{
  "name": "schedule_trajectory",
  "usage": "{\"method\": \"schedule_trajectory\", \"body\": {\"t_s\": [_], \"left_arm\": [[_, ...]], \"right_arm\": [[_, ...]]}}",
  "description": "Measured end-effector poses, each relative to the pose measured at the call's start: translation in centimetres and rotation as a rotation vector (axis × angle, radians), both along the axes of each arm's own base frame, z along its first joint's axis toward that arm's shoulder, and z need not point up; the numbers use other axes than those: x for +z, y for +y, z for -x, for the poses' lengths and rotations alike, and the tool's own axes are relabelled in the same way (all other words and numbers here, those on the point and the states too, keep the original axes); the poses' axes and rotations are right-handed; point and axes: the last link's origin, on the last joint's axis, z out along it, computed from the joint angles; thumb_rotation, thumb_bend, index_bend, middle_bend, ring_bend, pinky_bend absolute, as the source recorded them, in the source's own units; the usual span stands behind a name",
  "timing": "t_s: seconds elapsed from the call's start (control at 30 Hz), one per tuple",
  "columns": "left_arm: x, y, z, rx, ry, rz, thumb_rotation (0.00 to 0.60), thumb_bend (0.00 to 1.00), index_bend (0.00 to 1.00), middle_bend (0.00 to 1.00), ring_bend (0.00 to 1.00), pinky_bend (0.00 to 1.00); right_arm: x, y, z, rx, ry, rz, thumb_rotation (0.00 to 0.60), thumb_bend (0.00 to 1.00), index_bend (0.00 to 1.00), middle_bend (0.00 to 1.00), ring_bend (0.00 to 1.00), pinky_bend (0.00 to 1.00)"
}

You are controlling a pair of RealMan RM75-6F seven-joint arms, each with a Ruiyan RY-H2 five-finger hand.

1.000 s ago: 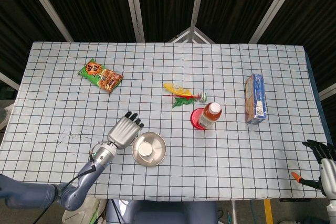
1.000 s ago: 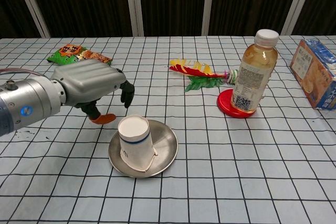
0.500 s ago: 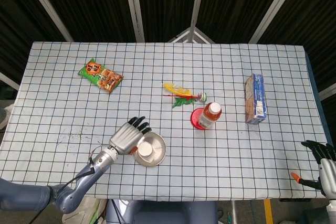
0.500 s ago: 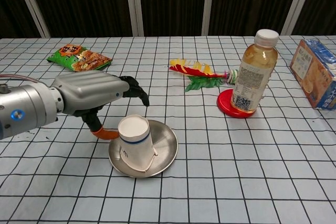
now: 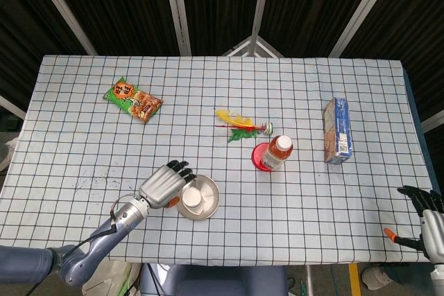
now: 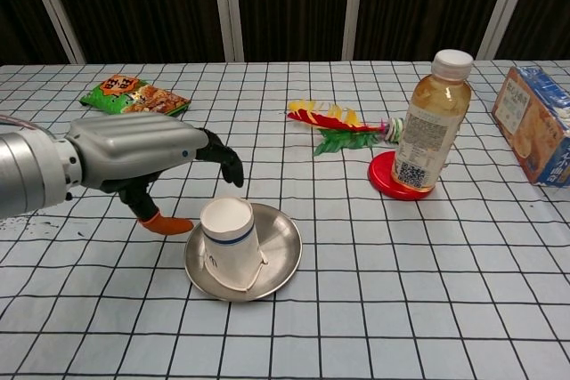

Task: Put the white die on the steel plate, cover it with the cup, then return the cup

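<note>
A white paper cup [image 6: 229,243] stands upside down on the steel plate [image 6: 283,243], near the table's front edge. In the head view the cup [image 5: 193,200] sits left of centre on the plate [image 5: 212,194]. The white die shows in neither view. My left hand [image 6: 147,159] hovers just left of the cup, fingers apart and curved towards it, holding nothing. Its fingertips [image 6: 229,165] hang above and behind the cup's left side, apart from it. The same left hand [image 5: 165,184] appears beside the plate. My right hand [image 5: 424,207] rests off the table's front right corner, fingers spread and empty.
A tea bottle [image 6: 429,120] stands on a red disc [image 6: 398,181] to the right. A feather shuttlecock [image 6: 331,125] lies behind the plate. A snack bag [image 6: 134,96] lies far left and a blue box [image 6: 536,135] far right.
The left hand came in towards the cup, then drew back a little to the left and nearer the front edge. Cup, plate and right hand stayed put.
</note>
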Motion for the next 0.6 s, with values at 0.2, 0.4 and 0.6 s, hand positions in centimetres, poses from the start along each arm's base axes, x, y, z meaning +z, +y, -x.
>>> {"method": "schedule_trajectory", "body": {"t_s": [0.2,0.4,0.6], "left_arm": [[-0.9,-0.4,-0.3,-0.005,-0.003,0.046,0.600,0.44,0.26,0.13,0.05,0.18],[-1.4,-0.6,-0.6,-0.018,-0.007,0.077,0.600,0.45,0.27,0.16,0.06,0.19],[-1.4,-0.6,-0.7,-0.024,-0.016,0.077,0.600,0.46,0.29,0.28,0.18,0.28]], "right_arm": [[0.0,0.0,0.1,-0.007,-0.001,-0.005,0.600,0.10,0.22,0.19,0.13,0.00],[0.1,0.0,0.0,-0.007,-0.004,-0.008,0.600,0.10,0.22,0.19,0.13,0.00],[0.2,0.0,0.0,-0.007,-0.007,-0.007,0.600,0.10,0.22,0.19,0.13,0.00]]}}
